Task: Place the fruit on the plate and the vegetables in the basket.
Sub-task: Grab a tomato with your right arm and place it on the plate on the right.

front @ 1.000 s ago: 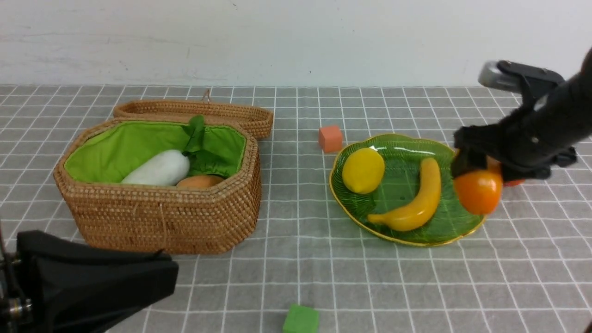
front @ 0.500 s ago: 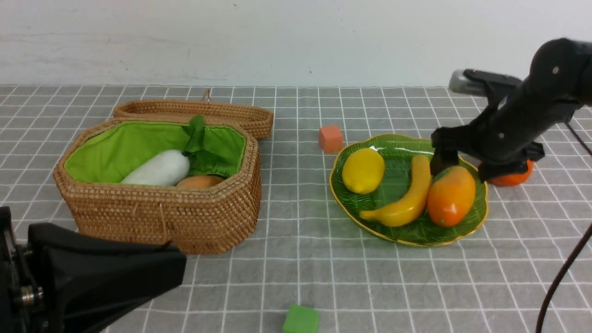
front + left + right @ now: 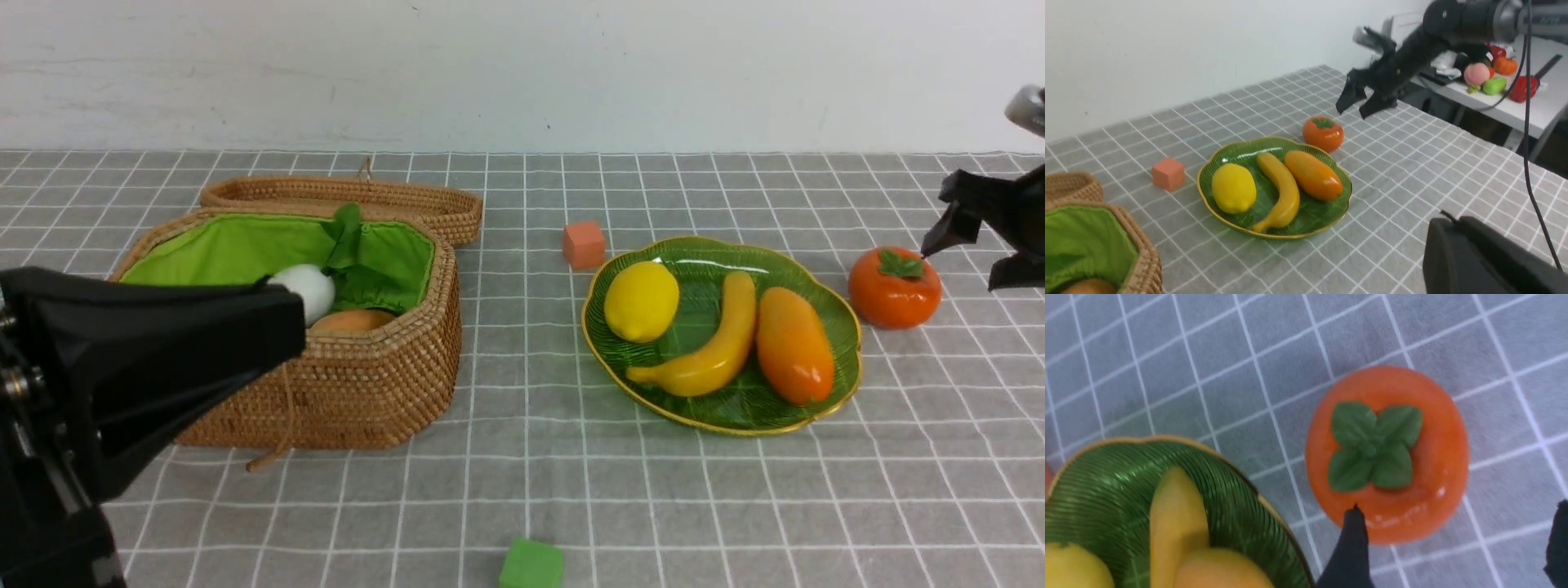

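The green plate holds the lemon, banana and mango. The persimmon sits on the cloth just right of the plate. My right gripper is open and empty, hovering just right of and above the persimmon, with one fingertip over its edge. The basket holds the white radish and the potato. No eggplant is in view. My left gripper is shut and empty, raised in front of the basket.
An orange cube lies behind the plate and a green cube at the front edge. The basket lid lies open behind the basket. A side table with other toys stands beyond the right arm.
My right gripper set the mango on the plate, opened and moved right to the persimmon. My left gripper rose and now covers part of the basket.
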{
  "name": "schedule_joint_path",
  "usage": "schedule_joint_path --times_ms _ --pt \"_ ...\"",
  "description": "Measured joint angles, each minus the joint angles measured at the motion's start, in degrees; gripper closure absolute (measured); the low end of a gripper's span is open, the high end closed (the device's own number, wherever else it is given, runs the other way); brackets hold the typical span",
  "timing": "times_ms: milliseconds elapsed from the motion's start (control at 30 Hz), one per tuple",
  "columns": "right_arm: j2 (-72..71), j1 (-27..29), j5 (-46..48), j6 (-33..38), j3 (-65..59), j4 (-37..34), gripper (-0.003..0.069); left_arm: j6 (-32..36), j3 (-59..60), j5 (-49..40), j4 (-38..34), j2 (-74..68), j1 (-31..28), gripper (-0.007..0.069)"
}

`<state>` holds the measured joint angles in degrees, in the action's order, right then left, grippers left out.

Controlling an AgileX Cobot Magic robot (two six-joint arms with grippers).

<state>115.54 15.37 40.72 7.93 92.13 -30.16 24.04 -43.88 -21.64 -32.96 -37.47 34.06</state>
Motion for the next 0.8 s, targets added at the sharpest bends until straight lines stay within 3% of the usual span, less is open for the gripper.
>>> schedule_joint_path --times_ms 167,367,800 --pt "4.5 2.9 -3.4 8.9 0.0 -12.2 0.0054 0.0 0.0 0.2 -0.2 0.0 0.0 0.0638" --pt "9.4 3.3 -4.6 14.8 1.5 -19.7 0.0053 0.0 0.0 -0.4 -0.3 0.0 0.0 0.0638" --pt "12.5 -0.6 -3.8 15.6 4.6 -20.7 0.0071 0.0 0.0 -0.9 -0.3 0.0 0.0 0.0638"
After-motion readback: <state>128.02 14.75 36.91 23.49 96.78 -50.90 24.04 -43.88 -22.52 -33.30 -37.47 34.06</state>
